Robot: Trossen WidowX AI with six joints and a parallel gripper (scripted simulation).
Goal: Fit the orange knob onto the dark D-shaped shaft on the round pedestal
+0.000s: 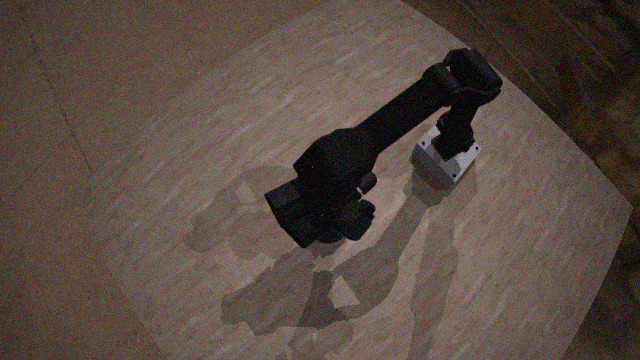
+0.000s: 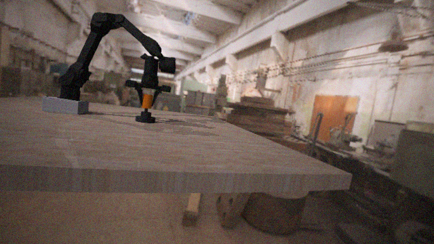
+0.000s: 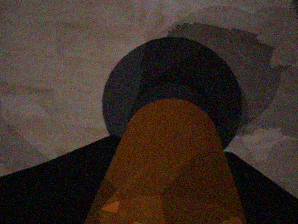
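Observation:
The orange knob [image 2: 147, 101] [image 3: 170, 145] is upright between the fingers of my gripper [image 2: 147, 104] [image 3: 170, 155], which is shut on it. Below it stands the dark round pedestal [image 2: 145, 118] [image 3: 170, 55] on the table. A short length of the dark shaft [image 2: 146, 110] shows between the knob's lower end and the pedestal, so the knob is not down on the pedestal. The knob's underside appears to meet the shaft's top; I cannot tell whether the shaft has entered the hole. In the wrist view the knob covers the shaft. In the top view the arm hides the knob.
The arm's grey base block [image 1: 440, 167] [image 2: 64, 105] sits on the wooden table [image 1: 525, 225] [image 2: 169, 149], beside the pedestal. The arm arches over from the base. Its shadows fall across the table around the pedestal. The table's front edge shows in the exterior view.

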